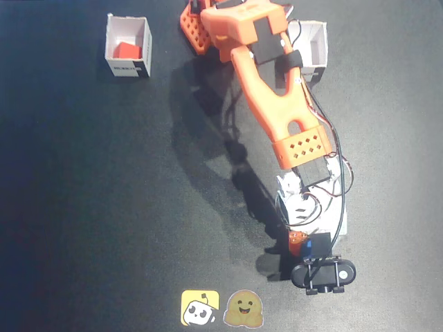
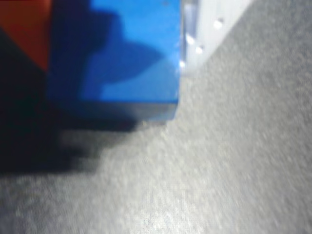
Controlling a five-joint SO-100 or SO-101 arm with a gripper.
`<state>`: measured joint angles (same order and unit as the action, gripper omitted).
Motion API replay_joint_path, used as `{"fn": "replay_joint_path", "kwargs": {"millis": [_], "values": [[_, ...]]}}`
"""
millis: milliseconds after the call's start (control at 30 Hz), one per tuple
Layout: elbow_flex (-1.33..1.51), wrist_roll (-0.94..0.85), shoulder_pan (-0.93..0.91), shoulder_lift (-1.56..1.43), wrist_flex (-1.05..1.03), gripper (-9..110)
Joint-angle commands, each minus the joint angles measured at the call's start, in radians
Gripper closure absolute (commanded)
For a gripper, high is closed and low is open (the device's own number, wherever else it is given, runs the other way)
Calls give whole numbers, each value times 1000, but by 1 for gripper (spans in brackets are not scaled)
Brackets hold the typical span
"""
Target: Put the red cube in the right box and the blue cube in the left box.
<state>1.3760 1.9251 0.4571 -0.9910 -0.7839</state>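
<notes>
In the fixed view, you have the red cube already lying inside the white box at upper left, so that half looks done. The other white box sits at upper right, partly hidden behind the orange arm, and you can see only partly into it. Low in this view, the pincer reaches down to the dark counter with the blue cube at its tip, well apart from both boxes. That cube is yet to be carried to the free box. Black print runs along the low wall of the upper-left box, too small to read. Two cartoon stickers lie at the bottom edge, without legible words.

In the wrist view, the blue cube fills the top left, pinched between an orange finger and a pale finger, at or just above the grey counter. No writing shows here.
</notes>
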Motion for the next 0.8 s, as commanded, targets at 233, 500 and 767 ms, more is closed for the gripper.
{"fn": "replay_joint_path", "kwargs": {"millis": [233,500,767], "values": [[51,-34,-2,-250,-104,90],[239,-61,6,-437,-107,89],[290,-141,17,-566,-268,88]]}}
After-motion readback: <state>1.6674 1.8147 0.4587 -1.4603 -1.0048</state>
